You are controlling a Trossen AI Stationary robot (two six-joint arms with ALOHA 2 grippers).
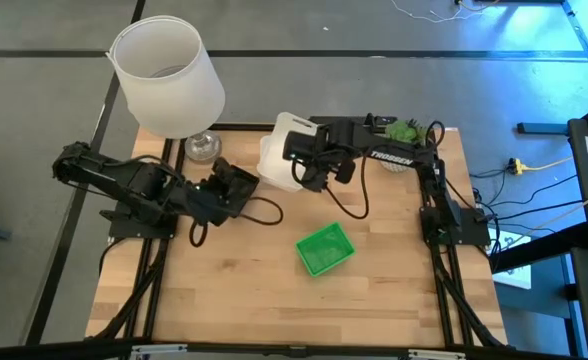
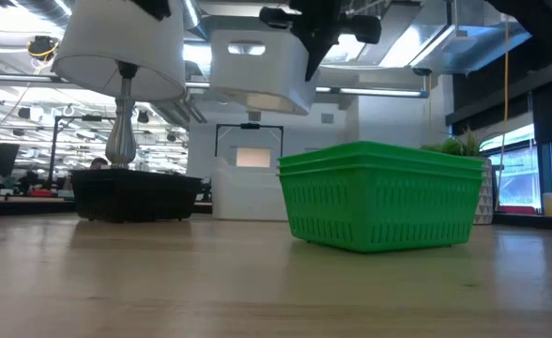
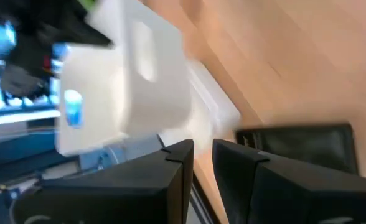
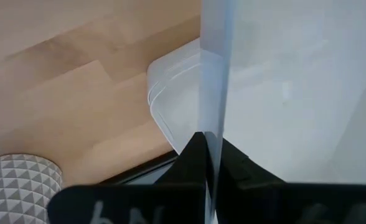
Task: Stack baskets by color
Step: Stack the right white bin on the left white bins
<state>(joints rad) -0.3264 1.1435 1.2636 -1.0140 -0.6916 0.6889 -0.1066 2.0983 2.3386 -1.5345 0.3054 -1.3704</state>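
white basket (image 2: pixel 257 70) up in air, gripper-held | green baskets (image 2: pixel 381 194) stacked on table | black basket (image 2: pixel 135 195) far left

The only readable text is the white brand lettering on the dark right arm (image 1: pixel 394 155) in the high view, which seems to say "TROSSEN" but is too small to read with certainty, and no other label, number or sign can be read.

Right arm extends from its base at the table's right edge toward the far centre, its gripper (image 1: pixel 304 165) raised and pinched shut on a thin wall. Left arm reaches in from the left, its gripper (image 1: pixel 242 190) raised, fingers (image 3: pixel 170 180) slightly parted.
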